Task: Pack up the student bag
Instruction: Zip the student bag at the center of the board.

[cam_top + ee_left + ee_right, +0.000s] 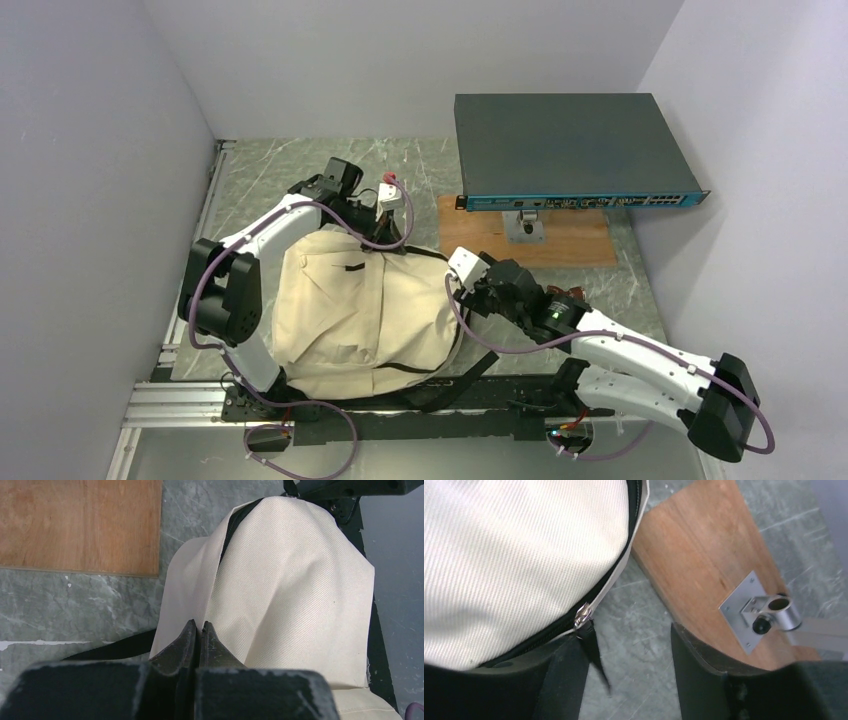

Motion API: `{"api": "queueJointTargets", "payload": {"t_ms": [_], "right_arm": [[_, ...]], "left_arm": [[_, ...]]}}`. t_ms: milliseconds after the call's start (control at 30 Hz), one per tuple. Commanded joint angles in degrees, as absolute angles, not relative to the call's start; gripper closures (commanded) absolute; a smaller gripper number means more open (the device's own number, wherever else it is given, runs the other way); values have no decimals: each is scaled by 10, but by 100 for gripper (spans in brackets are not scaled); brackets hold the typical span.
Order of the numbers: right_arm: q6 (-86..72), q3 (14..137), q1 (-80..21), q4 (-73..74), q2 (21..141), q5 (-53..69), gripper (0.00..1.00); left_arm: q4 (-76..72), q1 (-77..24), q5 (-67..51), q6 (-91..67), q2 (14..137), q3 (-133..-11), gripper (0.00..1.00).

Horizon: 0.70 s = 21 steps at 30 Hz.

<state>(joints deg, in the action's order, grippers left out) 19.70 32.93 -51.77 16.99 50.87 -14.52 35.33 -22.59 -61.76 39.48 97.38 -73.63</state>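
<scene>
The cream-beige student bag (355, 310) lies on the table between the arms, its black straps trailing toward the near edge. My left gripper (392, 212) is at the bag's far edge. In the left wrist view its jaws (197, 626) are pressed together over the cream fabric (290, 580), with nothing visible between them. My right gripper (464, 278) is at the bag's right side. In the right wrist view it (629, 650) is open over bare table. The bag's dark zipper runs along the edge, with the silver slider (583, 615) and its black pull tab (596, 655) just beside the left finger (561, 680).
A wooden board (560, 240) lies right of the bag, and a metal bracket (524, 226) on it holds a dark rack unit (570, 150). Walls close in on the left, back and right. An aluminium rail (180, 405) runs along the near edge.
</scene>
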Motion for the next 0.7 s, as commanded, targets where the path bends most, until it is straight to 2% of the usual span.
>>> {"api": "queueJointTargets", "payload": {"t_ms": [0, 67, 100, 133, 267, 433, 533, 667], "right_arm": [[229, 330, -516, 76, 519, -145, 47], [232, 339, -516, 92, 520, -127, 67], [233, 349, -516, 114, 521, -115, 81], [232, 363, -516, 144, 525, -103, 100], [188, 405, -525, 250, 531, -102, 100], [130, 397, -573, 282, 496, -178, 100], [96, 398, -598, 278, 489, -154, 100], [61, 428, -692, 306, 516, -165, 100]], "left_arm": [[378, -242, -664, 406, 941, -751, 100], [363, -242, -649, 385, 938, -748, 100], [351, -242, -636, 370, 937, -746, 100], [333, -241, -618, 345, 936, -744, 100], [250, -210, -528, 233, 939, -740, 100], [202, -129, -440, 155, 947, -733, 100], [164, -110, -421, 136, 940, -714, 100], [162, -100, -377, 108, 941, -718, 100]]}}
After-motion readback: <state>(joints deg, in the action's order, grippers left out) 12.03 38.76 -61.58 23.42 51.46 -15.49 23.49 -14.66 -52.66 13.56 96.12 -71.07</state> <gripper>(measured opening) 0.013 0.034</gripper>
